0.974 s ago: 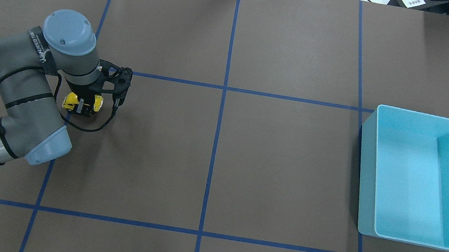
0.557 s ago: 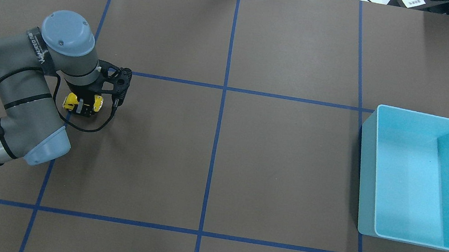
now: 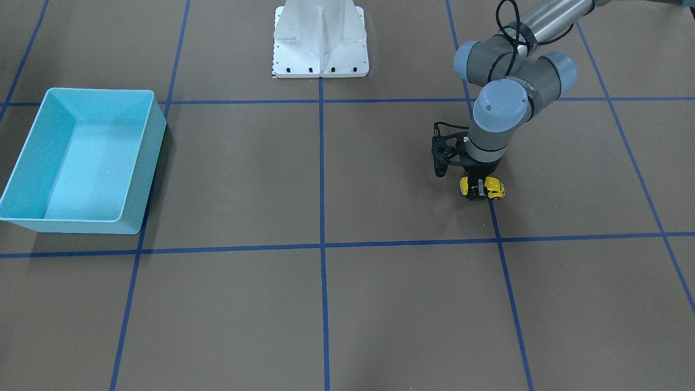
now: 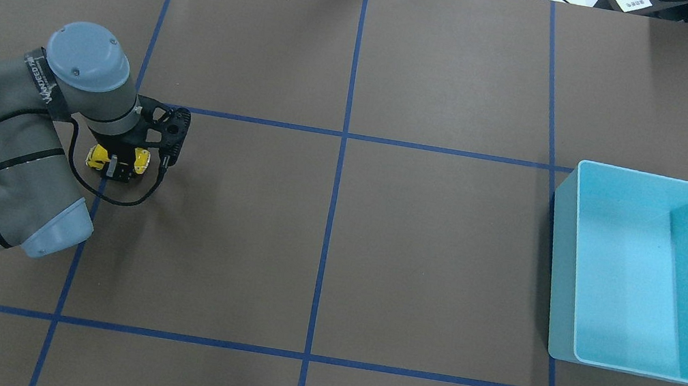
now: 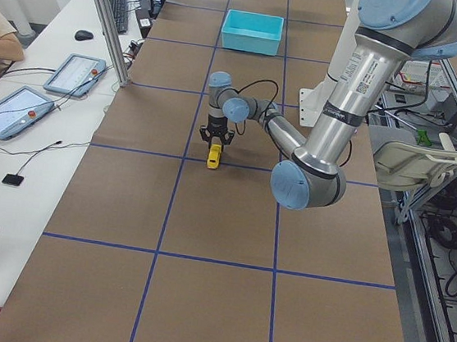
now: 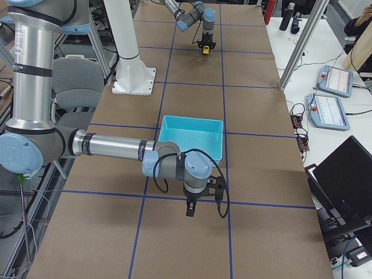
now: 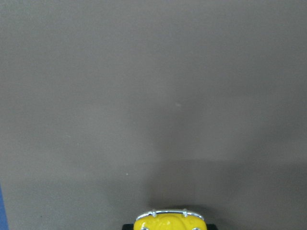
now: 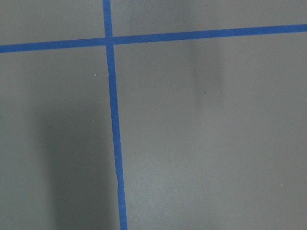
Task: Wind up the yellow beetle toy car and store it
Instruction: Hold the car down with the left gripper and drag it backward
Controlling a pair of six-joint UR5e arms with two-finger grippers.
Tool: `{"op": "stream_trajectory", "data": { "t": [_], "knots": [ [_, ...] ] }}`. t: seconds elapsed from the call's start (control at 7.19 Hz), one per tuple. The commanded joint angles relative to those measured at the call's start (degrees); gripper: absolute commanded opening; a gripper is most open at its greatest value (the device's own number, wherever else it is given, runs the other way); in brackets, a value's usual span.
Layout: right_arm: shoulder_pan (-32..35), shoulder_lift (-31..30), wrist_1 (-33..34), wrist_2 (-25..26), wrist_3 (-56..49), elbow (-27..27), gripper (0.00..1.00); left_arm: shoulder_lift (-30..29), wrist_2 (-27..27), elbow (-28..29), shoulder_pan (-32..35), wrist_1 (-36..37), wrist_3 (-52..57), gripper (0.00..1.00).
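I see the table (image 4: 460,66) covered in a brown mat, gridded with blue tape lines (image 4: 330,218). A white side bench (image 5: 15,163) holds two tablets (image 5: 12,112), a mouse (image 5: 83,36), a keyboard (image 5: 119,12) and cables. An aluminium post (image 5: 106,17) stands at its edge. Pale chair (image 5: 415,163) behind. Open laptop (image 6: 349,180) on the same bench. Light is bright and even.

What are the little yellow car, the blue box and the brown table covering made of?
The toy car is probably hard plastic or painted metal: glossy yellow with highlights and silvery trim. The box is likely moulded plastic: smooth, even turquoise walls and a thin rim. The covering looks like matte brown paper or thin sheet, with no shine.
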State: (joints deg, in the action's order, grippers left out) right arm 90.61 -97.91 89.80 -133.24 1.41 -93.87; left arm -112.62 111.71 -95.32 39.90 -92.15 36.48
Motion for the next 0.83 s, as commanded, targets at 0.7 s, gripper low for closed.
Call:
{"op": "stream_trajectory", "data": {
  "t": [0.7],
  "knots": [
    [0.0,0.0,-0.06,0.0,0.0,0.0,1.0,4.16,2.72,-1.18,0.61,-3.65,0.88,0.0]
  ]
}}
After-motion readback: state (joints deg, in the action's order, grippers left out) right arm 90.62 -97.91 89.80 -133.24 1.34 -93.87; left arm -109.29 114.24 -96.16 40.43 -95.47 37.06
